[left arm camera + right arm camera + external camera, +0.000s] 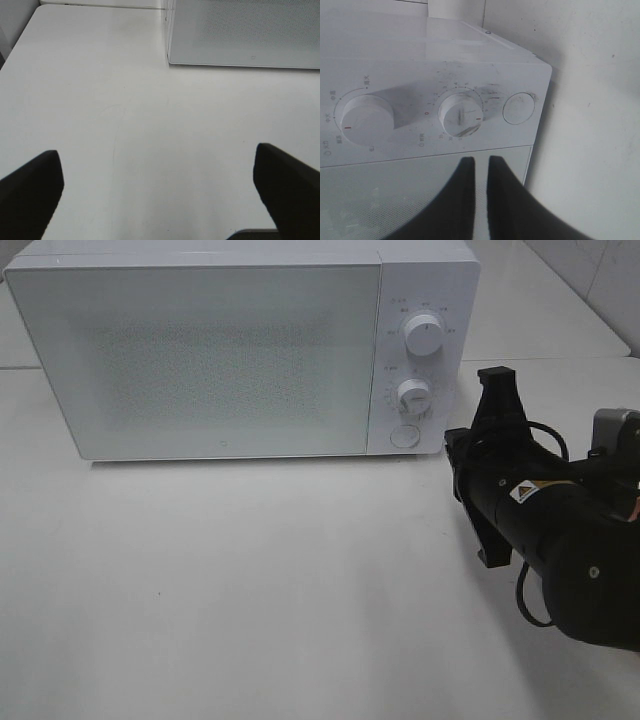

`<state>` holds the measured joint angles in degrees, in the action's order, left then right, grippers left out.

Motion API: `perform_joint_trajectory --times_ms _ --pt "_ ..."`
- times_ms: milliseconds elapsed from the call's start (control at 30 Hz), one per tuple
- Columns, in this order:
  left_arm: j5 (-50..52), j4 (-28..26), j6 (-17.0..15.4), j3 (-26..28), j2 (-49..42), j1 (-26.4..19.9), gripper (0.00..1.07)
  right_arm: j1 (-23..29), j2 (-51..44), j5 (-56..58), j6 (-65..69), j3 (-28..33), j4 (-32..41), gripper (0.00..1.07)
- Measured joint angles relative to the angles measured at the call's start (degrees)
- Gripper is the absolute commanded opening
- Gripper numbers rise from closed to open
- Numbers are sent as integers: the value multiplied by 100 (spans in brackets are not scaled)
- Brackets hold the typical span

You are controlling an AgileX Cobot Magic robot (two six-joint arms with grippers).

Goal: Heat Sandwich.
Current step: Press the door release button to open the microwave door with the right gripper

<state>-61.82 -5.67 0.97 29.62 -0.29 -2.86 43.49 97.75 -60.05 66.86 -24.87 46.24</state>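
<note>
Near microwave (220, 350) lower dial (412, 394): right gripper (481, 162), nearly closed.

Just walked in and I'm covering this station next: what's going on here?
The right gripper, jaws nearly closed on nothing, faces the control panel of the boxy white microwave, near its lower round dial and round button. The microwave door is shut. The left gripper hangs over the white table, jaws wide open. No sandwich shows in any view.

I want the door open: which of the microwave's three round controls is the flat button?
The bottom button, under the two knobs: flush, without scale marks.
</note>
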Motion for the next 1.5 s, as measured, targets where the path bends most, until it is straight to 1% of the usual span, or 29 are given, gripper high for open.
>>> perform_joint_trajectory --times_ms 433,633,800,1167,1233,1367,1400,1500 --pt "0 0 0 0 0 0 98 0 17 0 223 0 0 0" --pt "0 0 0 0 0 0 98 0 269 6 315 0 -6 0" --pt "0 0 0 0 0 0 98 0 688 23 653 -57 -17 0" --pt "0 0 0 0 0 0 98 -52 1455 149 859 -602 -298 1" --pt "0 0 0 0 0 0 98 -206 1616 275 974 -791 -556 1" --pt "0 0 0 0 0 0 98 -384 1707 367 1037 -974 -791 1" --pt "0 0 0 0 0 0 98 -510 1753 418 1049 -1089 -928 1" --pt "0 0 0 0 0 0 98 -613 1782 476 1049 -1175 -1031 1"
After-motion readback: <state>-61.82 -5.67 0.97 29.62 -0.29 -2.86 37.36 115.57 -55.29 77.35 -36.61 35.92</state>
